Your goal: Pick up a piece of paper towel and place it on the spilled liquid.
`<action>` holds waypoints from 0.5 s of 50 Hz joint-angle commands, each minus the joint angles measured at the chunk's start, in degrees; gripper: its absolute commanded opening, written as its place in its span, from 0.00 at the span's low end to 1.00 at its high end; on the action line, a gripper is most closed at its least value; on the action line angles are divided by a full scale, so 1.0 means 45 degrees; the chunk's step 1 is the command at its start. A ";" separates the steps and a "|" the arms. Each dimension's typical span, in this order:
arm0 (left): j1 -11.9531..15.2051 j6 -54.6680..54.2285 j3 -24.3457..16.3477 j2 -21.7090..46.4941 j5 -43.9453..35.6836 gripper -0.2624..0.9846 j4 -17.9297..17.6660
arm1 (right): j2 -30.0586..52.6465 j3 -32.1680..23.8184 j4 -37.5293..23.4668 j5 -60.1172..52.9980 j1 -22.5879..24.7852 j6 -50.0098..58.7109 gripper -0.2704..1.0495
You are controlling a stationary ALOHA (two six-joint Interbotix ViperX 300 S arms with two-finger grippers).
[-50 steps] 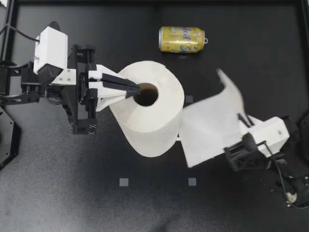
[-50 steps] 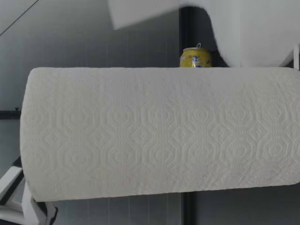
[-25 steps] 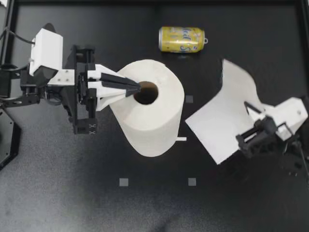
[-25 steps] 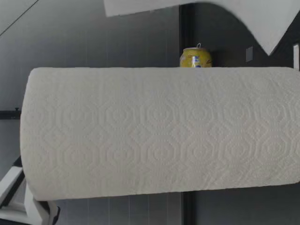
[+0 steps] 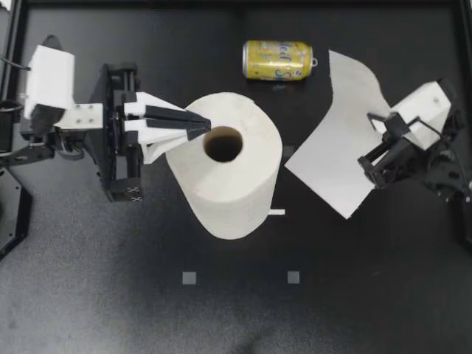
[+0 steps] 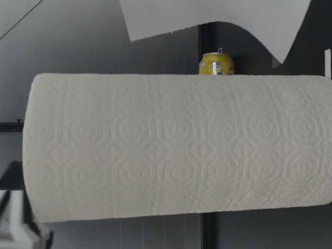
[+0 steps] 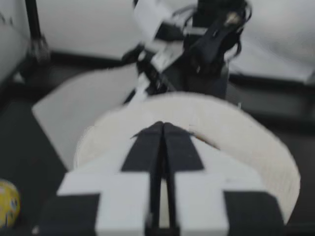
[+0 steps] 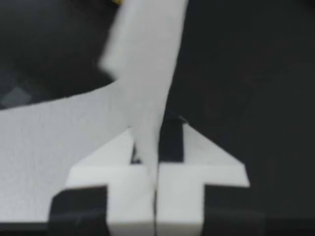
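**Inspector A:** Your right gripper (image 5: 376,136) was pinching the torn sheet (image 5: 335,140), held apart from the roll (image 5: 236,184) and toward the bench's (image 5: 221,310) right edge. I judged the pick-up done.

**Inspector B:** Your left gripper (image 5: 203,127) was pressed together at the roll's core. Next you had to carry the sheet to the spill. None was visible, though it was perhaps by the can (image 5: 278,60) at the far edge.

loose white sheet (image 5: 335,147) aloft, beside upright roll (image 5: 236,192)

Black table (image 5: 88,295); pale wall (image 7: 88,24) behind, seemingly.
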 commanded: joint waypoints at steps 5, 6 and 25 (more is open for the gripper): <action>-0.0078 0.0000 -0.0137 -0.0508 -0.1074 0.28 0.0078 | -0.0723 0.0137 -0.0156 -0.0801 -0.1445 -0.0957 0.12; -0.0078 0.0000 -0.0117 -0.0566 -0.1211 0.28 0.0117 | -0.0801 0.0215 -0.0195 -0.0996 -0.1719 -0.1035 0.12; -0.0098 -0.0020 0.0234 -0.1738 -0.1621 0.28 0.0391 | -0.0156 0.0469 -0.2305 -0.5293 -0.5957 -0.1504 0.12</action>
